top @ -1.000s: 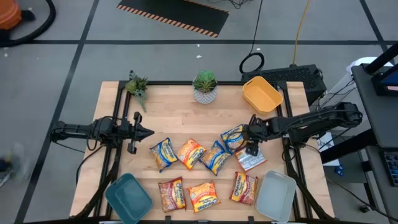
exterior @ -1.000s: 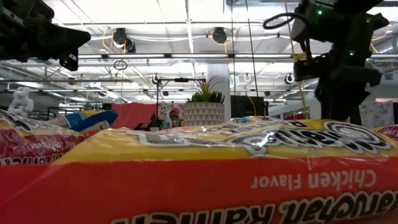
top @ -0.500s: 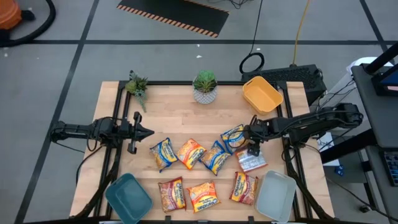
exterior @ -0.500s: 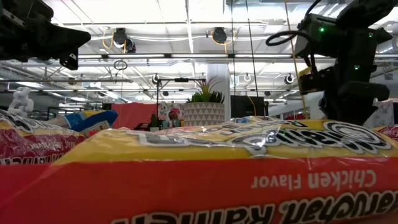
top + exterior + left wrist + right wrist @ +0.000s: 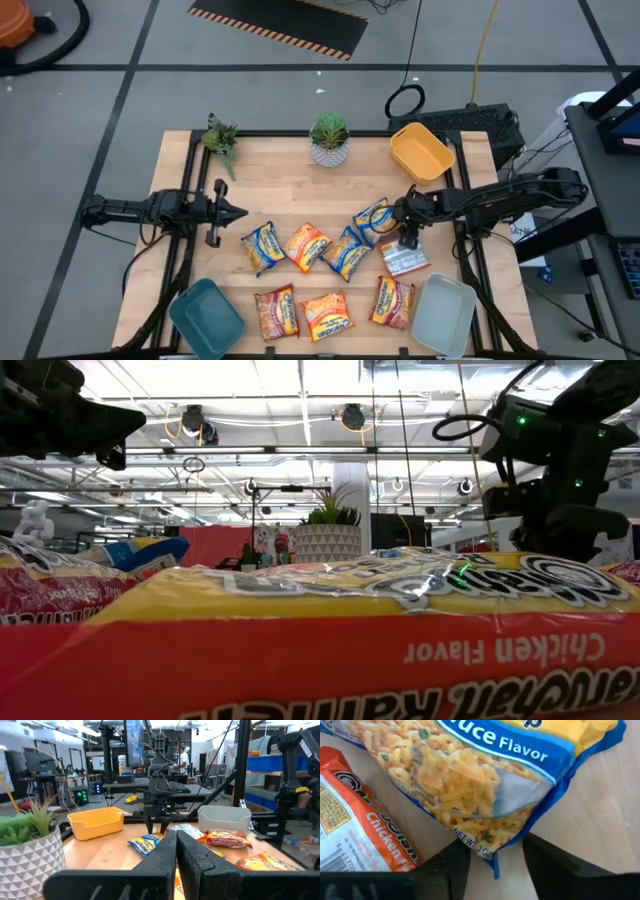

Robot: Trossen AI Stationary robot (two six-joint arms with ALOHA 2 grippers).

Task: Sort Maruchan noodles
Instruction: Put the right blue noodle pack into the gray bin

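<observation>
A wooden table (image 5: 290, 215) seen from above holds eight noodle packets scattered across its near half, with two dark robot arms reaching in from either side.

The right gripper (image 5: 403, 222) is lowered over a blue-and-yellow packet (image 5: 374, 218). In the right wrist view its two fingers (image 5: 445, 870) are spread apart, and the corner of the blue-and-yellow packet (image 5: 485, 785) lies between their tips, not yet pinched. Just beside one finger lies an orange-red packet (image 5: 355, 830), face down with its barcode showing; from above this same packet (image 5: 403, 259) sits just beyond the fingertips, toward the table's front.

The left gripper (image 5: 236, 212) hovers at the left side of the table, its fingers (image 5: 160, 852) pressed together and holding nothing. Ahead of those fingertips, across the table, lie another blue-and-yellow packet (image 5: 262, 245), an orange-yellow packet (image 5: 307, 245) and a third blue-and-yellow packet (image 5: 348, 251) in a row.

Three more packets lie along the front edge: two red ones (image 5: 276, 311) (image 5: 393, 300) and an orange-yellow one (image 5: 327, 314) between them.

A yellow bin (image 5: 421, 152) stands behind the right gripper, a pale bin (image 5: 444, 315) at the front right corner, and a teal bin (image 5: 206, 317) at the front left. Two potted plants (image 5: 329, 138) (image 5: 220, 138) stand along the far edge.
</observation>
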